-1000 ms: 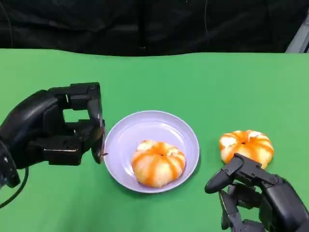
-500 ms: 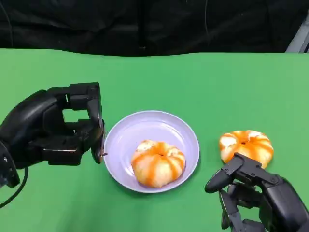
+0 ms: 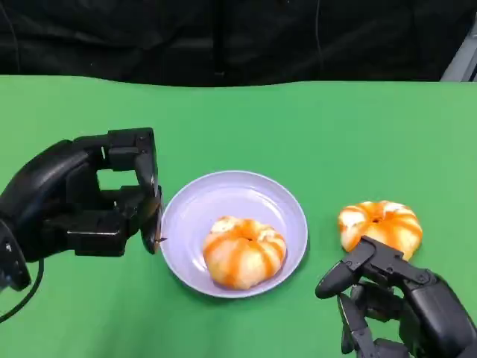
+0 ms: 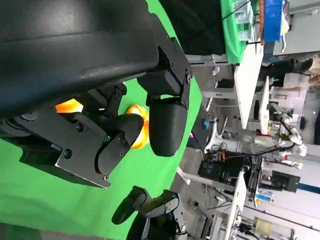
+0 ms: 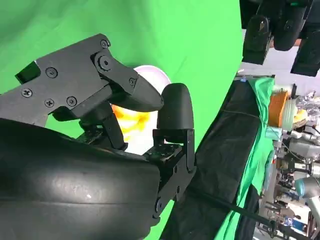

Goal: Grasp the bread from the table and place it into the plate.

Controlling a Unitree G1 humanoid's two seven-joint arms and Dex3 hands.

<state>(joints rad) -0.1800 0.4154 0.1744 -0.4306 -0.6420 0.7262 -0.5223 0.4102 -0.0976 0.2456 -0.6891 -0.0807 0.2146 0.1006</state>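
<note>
Nothing has moved over the last second: both hands sit exactly where they were, and so do both breads. We read that as a pause between steps, not progress.

One bread (image 3: 244,251) already lies in the plate (image 3: 223,190), toward its near side. The other bread (image 3: 380,225) rests on the desk (image 3: 298,127) near its right edge, well apart from the plate, and that one looks to us like the job left.

Our right robot hand (image 3: 391,298) hovers at the near right corner, just on the near side of that loose bread, fingers nearly closed and holding nothing; from here we can't say whether a fingertip touches it. We judge it must open, reach forward over the bread and close.

Our left robot hand (image 3: 97,201) hangs just beside the plate's left rim, fingers apart around an empty gap, gripping nothing.

The desk is covered in plain green cloth, with black drapery behind its far edge. Beyond it, the left wrist view shows a cluttered lab, with white benches (image 4: 252,75) and equipment.
</note>
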